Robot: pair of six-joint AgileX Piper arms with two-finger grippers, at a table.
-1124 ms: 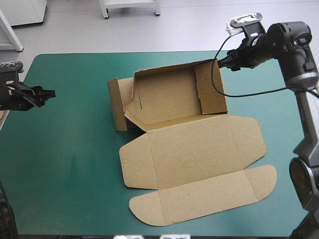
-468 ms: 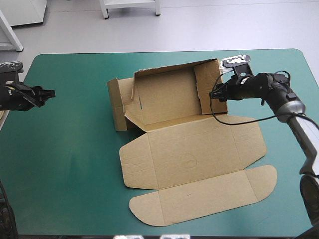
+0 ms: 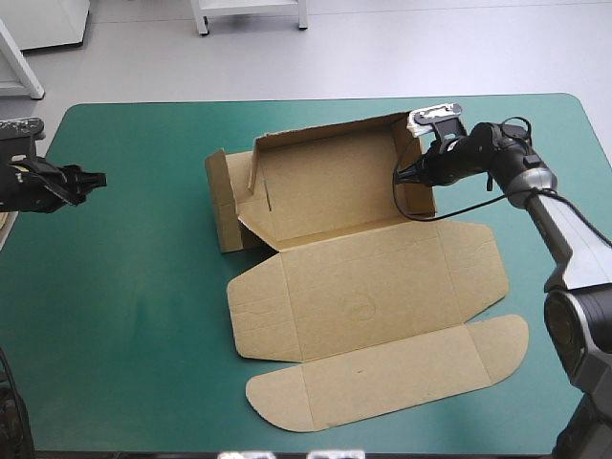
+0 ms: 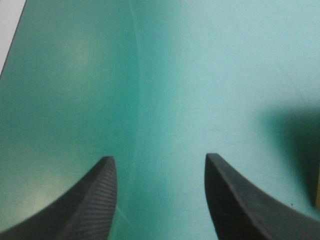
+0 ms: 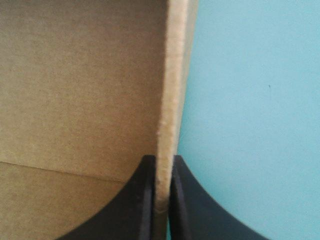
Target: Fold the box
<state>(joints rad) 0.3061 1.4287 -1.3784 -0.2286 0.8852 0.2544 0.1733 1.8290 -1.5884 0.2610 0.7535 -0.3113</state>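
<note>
Teal-green table (image 3: 124,287), box (image 3: 363,296) half-formed. Right end effector (image 5: 163,159) pinches its 3 o'clock wall (image 3: 409,143); left end effector (image 4: 159,160) idles open at 9 o'clock. Next: likely tucking that wall inward.

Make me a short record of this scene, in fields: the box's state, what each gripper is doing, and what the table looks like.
box: brown box, partly formed, far and side walls raised
lid: lid lies flat on the table, toward its near edge
right gripper: right gripper shut on the box, pinching the top edge of the right wall
left gripper: left gripper open, holding nothing, near the table's left edge, apart from the box
table: table with teal-green cover
</note>
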